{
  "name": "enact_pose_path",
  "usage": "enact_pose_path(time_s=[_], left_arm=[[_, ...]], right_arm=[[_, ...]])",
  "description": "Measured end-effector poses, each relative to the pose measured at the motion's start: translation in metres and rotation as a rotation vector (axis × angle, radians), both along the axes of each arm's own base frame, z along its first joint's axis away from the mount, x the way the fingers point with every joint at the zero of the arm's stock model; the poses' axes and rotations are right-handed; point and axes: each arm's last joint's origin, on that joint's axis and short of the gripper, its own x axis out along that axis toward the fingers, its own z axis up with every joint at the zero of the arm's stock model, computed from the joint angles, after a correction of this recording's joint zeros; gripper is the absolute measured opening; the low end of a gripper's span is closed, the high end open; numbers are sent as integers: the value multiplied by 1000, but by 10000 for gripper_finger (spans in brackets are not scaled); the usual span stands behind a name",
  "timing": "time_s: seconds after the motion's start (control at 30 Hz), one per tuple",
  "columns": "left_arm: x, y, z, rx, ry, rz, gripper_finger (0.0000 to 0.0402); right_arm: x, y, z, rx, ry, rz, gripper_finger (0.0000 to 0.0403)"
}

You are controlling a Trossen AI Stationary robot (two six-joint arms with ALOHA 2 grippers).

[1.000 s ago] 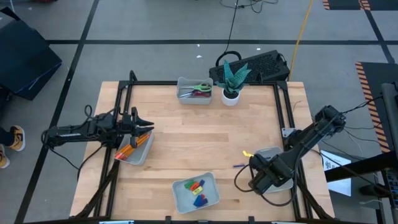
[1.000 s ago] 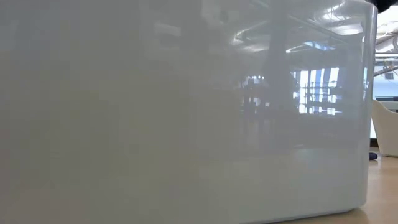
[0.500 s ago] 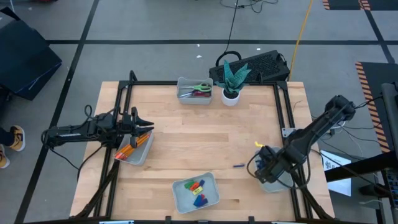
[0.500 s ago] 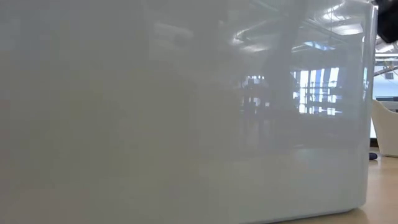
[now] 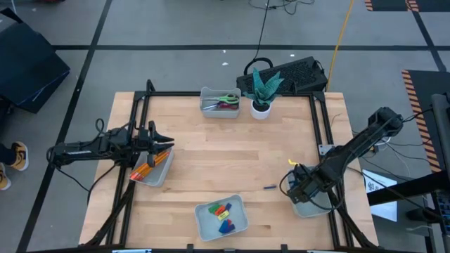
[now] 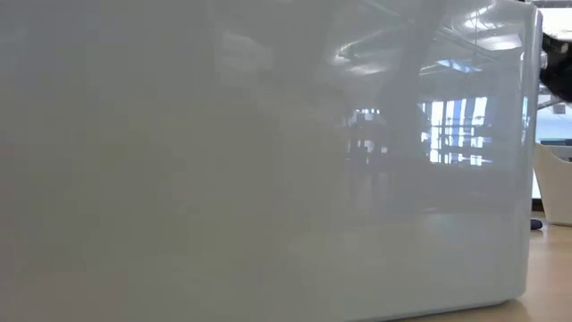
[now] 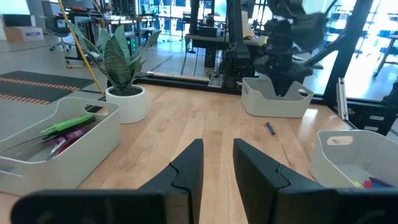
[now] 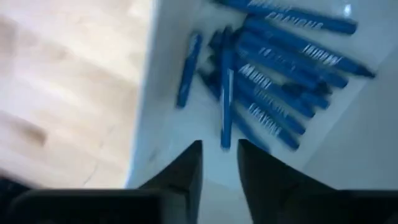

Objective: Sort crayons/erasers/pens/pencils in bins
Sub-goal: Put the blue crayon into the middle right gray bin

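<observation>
Since the right gripper [image 5: 304, 188] came down a little over the last second, I see it hanging above the 4 o'clock bin [image 5: 309, 207], fingers slightly parted and empty over the heaped blue crayons [image 8: 273, 62]. That drop looks done. One crayon [image 5: 269, 187] lies on the wood at its 9 o'clock. My left gripper [image 5: 163, 140] waits, slightly open, by the pencils [image 5: 144, 169].

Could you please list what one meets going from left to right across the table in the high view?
Left gripper over the pencil bin → eraser bin → potted plant → loose crayon → right gripper over the crayon bin.
</observation>
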Motion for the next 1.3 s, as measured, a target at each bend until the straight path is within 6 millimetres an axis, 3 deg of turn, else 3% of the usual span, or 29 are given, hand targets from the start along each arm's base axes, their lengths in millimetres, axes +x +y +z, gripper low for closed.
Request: enact_pose_path(time_s=[0.2, 0.37, 0.47, 0.57, 0.73, 0.97, 1.3], left_arm=[[0, 0, 0, 0, 0, 0, 88], [0, 0, 0, 0, 1, 0, 88], [0, 0, 0, 0, 0, 0, 88], [0, 0, 0, 0, 0, 0, 88], [0, 0, 0, 0, 0, 0, 88], [0, 0, 0, 0, 0, 0, 88], [0, 0, 0, 0, 0, 0, 88]], right_arm=[[11, 7, 42, -26, -64, 54, 137], [58, 19, 71, -177, -409, 310, 131], [86, 24, 58, -237, -490, 586, 126], [102, 24, 34, -248, -433, 857, 127], [116, 8, -2, -273, -248, 1058, 129], [128, -12, -26, -227, -254, 1165, 116], [111, -20, -56, -218, -255, 1161, 91]])
